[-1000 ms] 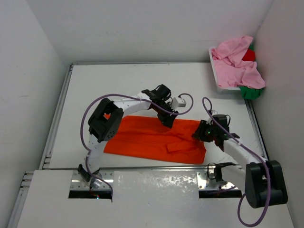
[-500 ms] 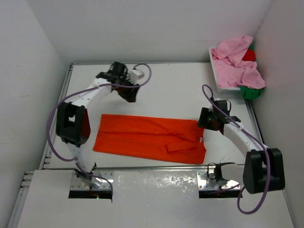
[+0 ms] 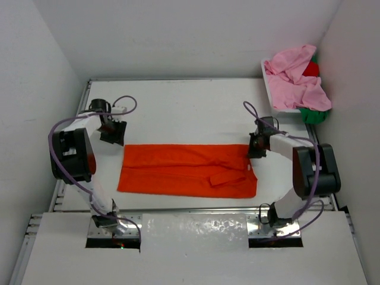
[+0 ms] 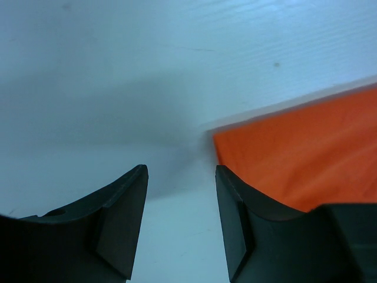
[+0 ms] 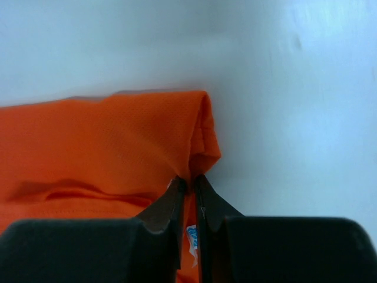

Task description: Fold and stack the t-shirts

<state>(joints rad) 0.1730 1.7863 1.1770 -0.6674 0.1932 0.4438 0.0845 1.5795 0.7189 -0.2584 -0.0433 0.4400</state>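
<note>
**Orange shirt flat, right claw pinching its corner**

The white table (image 3: 190, 107) is the biggest thing you've got here. The orange t-shirt (image 3: 184, 172) lies spread flat on it as a long folded rectangle, so I'll place everything off that.

Well past the orange t-shirt's far right corner, against the wall, sits the white basket (image 3: 268, 83). The pink t-shirt (image 3: 297, 83) is heaped over it, the green t-shirt (image 3: 313, 114) pokes out at its near end, and a bit of the red t-shirt (image 3: 310, 69) shows on top.

Your right gripper (image 3: 254, 149) is down at the orange t-shirt's far right corner. In the wrist view its fingers are clenched on a fold of the orange cloth right at the edge.

Your left gripper (image 3: 113, 136) is just beyond the far left corner. Its jaws are spread with nothing between them, only bare table.

Smallest thing: a little white tag (image 5: 191, 232) on the orange t-shirt, right by the right gripper's fingertips.
</note>
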